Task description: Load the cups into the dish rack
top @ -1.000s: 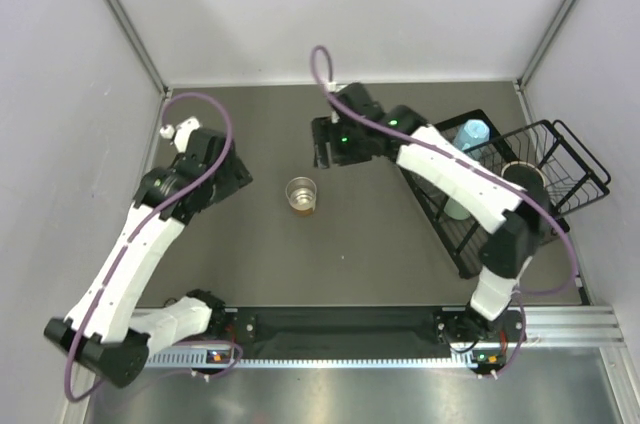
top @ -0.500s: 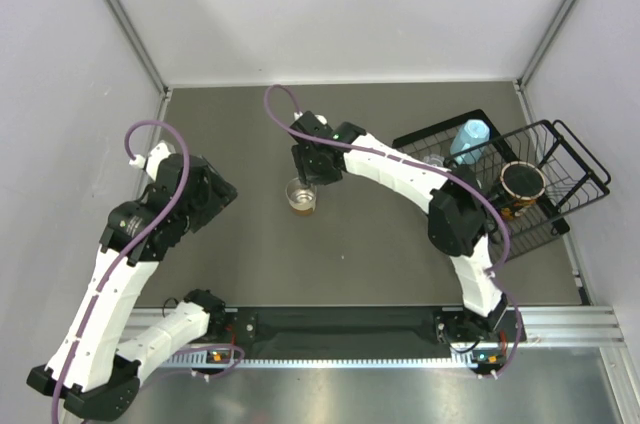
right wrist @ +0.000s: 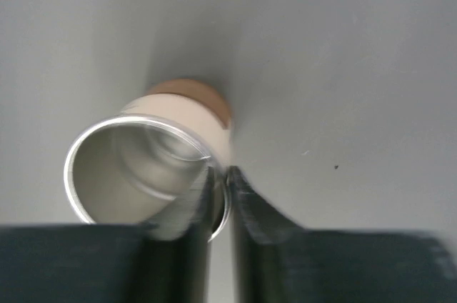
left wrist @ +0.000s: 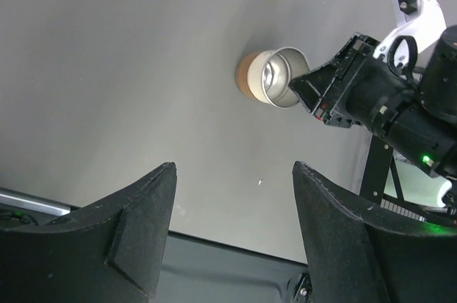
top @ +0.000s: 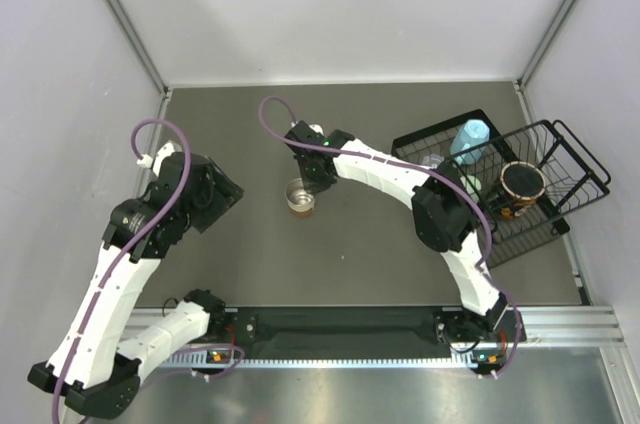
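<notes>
Just closed in from upper centre, right gripper [right wrist: 221, 185] now pinching the rim of the glass [top: 300, 197] mid-frame, ready for carrying to the rack [top: 585, 156] at right; left gripper [left wrist: 232, 174] spread, empty.

Landmark: the glass [top: 300, 196].

Right wrist view: the whole picture is soft. The right gripper [right wrist: 227, 178] pinches the glass wall. Its fingers [right wrist: 253, 210] cover the near rim and run off the bottom edge.

Top view: those fingertips are hidden under the wrist body at the glass's far rim, so the contact is unreadable there.

Left wrist view: the left gripper [left wrist: 234, 171] has its finger bases cut by the bottom edge. The right arm [top: 400, 169], right of the glass, is cut by the right edge.

Dish rack [top: 560, 159], well right of the glass: its near-left part is covered by the right arm. A clear cup [top: 433, 158] inside is too faint to make out.
</notes>
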You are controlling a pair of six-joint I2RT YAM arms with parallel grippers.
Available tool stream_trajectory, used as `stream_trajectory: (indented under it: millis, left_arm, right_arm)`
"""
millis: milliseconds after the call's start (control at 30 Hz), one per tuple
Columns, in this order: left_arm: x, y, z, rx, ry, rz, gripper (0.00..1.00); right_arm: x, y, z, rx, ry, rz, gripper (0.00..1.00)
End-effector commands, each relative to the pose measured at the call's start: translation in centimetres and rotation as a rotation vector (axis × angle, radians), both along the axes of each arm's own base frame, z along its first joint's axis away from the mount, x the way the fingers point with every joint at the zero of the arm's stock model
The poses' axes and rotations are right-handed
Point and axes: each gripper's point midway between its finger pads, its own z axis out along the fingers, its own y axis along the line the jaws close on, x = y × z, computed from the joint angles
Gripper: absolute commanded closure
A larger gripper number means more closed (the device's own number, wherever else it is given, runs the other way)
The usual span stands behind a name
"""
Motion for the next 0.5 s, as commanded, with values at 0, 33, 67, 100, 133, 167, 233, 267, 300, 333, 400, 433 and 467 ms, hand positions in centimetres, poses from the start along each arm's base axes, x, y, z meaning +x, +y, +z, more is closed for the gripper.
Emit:
stream_trajectory:
  millis: [0,33,67,100,133,167,233,267,300,333,400,433,467]
  left_arm:
    - [0.9,-0.7,1.7,-0.026,-0.045,-0.021,0.29]
    - [1.0,-0.8,1.8,-0.026,-0.047,-0.026,0.29]
    - [1.2,-1.0,2.2,-0.028,-0.058,-0.043,0.28]
    - [1.4,-1.1,2.2,-0.025,-0.064,-0.048,0.28]
    - [1.6,-1.4,2.7,-0.033,-0.075,-0.063,0.28]
    - [1.7,-1.7,3.1,-0.033,-0.089,-0.085,0.27]
    - [2.6,-3.4,4.6,-0.083,-0.151,-0.154,0.24]
    - [2.9,-3.9,5.3,-0.101,-0.178,-0.178,0.23]
    - [3.3,-4.6,6.0,-0.129,-0.207,-0.201,0.21]
    - [4.2,-5.5,7.6,-0.167,-0.276,-0.224,0.18]
    - [4.5,-7.8,9.5,-0.258,-0.344,-0.318,0.14]
    - [5.1,-8.7,11.7,-0.301,-0.433,-0.350,0.13]
    - [5.3,-9.4,12.6,-0.329,-0.472,-0.379,0.13]
  right_arm:
    - [1.1,1.6,1.3,0.043,-0.063,0.011,0.94]
    - [1.4,1.5,1.6,0.047,-0.069,0.010,0.99]
    - [1.8,1.5,2.7,0.066,-0.086,0.001,1.00]
    - [1.9,1.5,2.8,0.065,-0.091,0.002,1.00]
    - [2.2,1.4,4.2,0.081,-0.115,0.006,1.00]
    - [2.4,1.2,5.3,0.090,-0.135,0.004,1.00]
    - [3.0,0.4,9.5,0.149,-0.201,-0.001,1.00]
    - [3.2,-0.1,11.1,0.167,-0.231,-0.007,1.00]
    - [3.0,-1.0,14.9,0.222,-0.291,-0.012,1.00]
    - [3.2,-1.9,16.3,0.241,-0.330,-0.011,1.00]
    - [2.5,-4.1,22.1,0.333,-0.446,-0.020,1.00]
    - [2.6,-5.0,22.8,0.348,-0.486,-0.014,1.00]
    - [2.3,-5.8,24.2,0.375,-0.519,-0.010,1.00]
